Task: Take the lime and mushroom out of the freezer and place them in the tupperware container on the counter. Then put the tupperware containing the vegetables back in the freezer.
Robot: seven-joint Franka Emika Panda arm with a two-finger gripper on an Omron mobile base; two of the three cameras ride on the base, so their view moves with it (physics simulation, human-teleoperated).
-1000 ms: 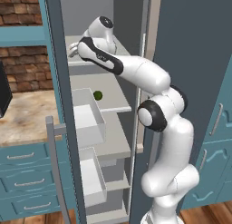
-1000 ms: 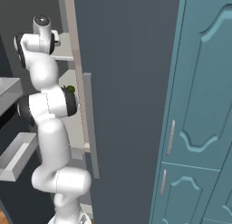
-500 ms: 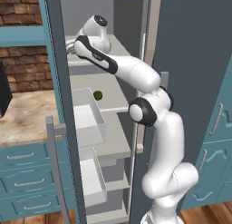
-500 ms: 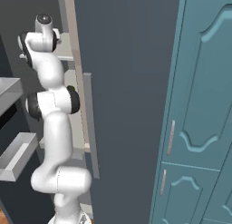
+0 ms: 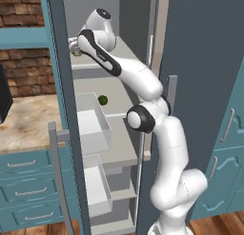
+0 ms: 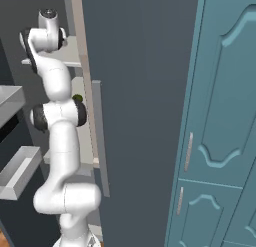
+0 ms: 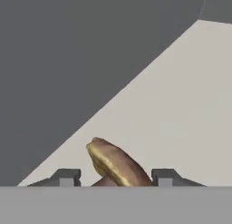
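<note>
Gripper around the mushroom at the freezer's upper shelf

The mushroom (image 7: 118, 165) is at the pale upper shelf (image 7: 181, 114) of the freezer (image 5: 59, 63), between the 2 fingertips (image 7: 68, 177) of the gripper (image 7: 115, 178); it meets or overlaps the right fingertip, and a gap shows only on the left, so I cannot tell if it is gripped yet. The jaws stood wider 1 second ago and are now about half closed, so I judge the grasp is being made or has just been made. The arm has also reached deeper into the shelf. The lime (image 5: 102, 100) waits 1 shelf lower, beside a white drawer bin (image 5: 93, 127). The tabletop (image 5: 26, 122) is left of the freezer. Both vegetables are not yet out.
</note>
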